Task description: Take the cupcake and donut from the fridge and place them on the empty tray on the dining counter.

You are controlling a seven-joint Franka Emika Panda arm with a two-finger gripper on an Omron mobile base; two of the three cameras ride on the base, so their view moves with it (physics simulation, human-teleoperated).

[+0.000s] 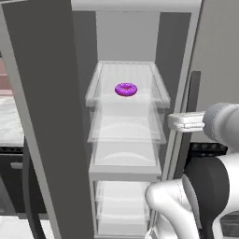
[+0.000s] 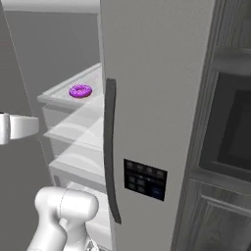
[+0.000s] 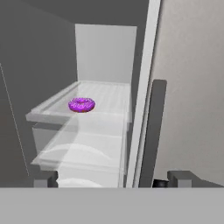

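Hand view shows the two dark fingertips (image 3: 43,178) of the gripper (image 3: 114,179) at the bottom edge, set wide apart, so the jaws are open and nothing is between them. They touch nothing. Ahead of them stands the open fridge (image 3: 105,52), and the donut (image 3: 82,105) lies flat on the upper clear shelf (image 3: 109,94), near its front edge and toward its left side in this view. A dark vertical handle (image 3: 154,131) on the closed door rises just to the right of the opening.

Left base view gives the whole open compartment from the front: the donut (image 1: 126,89) sits in the middle of the top shelf (image 1: 100,79), with more clear shelves and drawers below it, all bare. The opened door (image 1: 46,116) stands at the left.

Right base view looks from the side; the closed door with its dark control panel (image 2: 144,179) covers most of the compartment, and the donut (image 2: 80,91) shows past its edge.
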